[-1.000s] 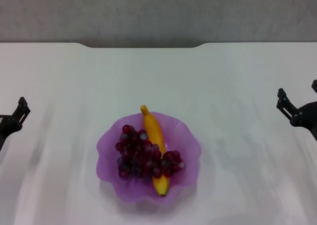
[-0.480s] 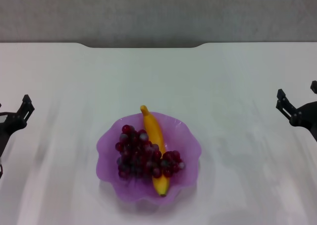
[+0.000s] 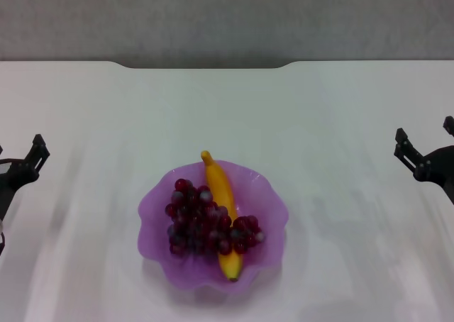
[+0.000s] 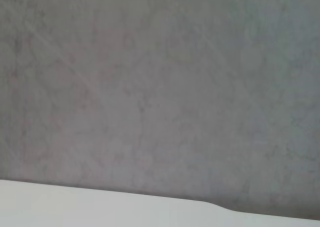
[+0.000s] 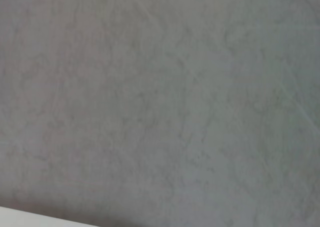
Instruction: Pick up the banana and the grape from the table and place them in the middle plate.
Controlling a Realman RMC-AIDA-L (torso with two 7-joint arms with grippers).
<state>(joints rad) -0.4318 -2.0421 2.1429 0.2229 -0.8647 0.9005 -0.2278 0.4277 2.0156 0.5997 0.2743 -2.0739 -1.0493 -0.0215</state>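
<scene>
The banana (image 3: 221, 194) lies in the purple scalloped middle plate (image 3: 273, 207) on the white table (image 3: 227, 109), its dark tip pointing at me. The grape bunch (image 3: 202, 223) lies in the same plate, across the banana's middle. My left gripper (image 3: 18, 152) is open and empty at the far left edge, well away from the plate. My right gripper (image 3: 425, 134) is open and empty at the far right edge. Neither wrist view shows the fruit or the plate.
The table's far edge has a shallow notch (image 3: 206, 65) with a grey wall behind it. The left wrist view shows the grey wall and a strip of table edge (image 4: 100, 207). The right wrist view shows mostly wall.
My left gripper has shifted slightly to the right at the left edge. The right gripper, the plate and the fruit have not moved.
</scene>
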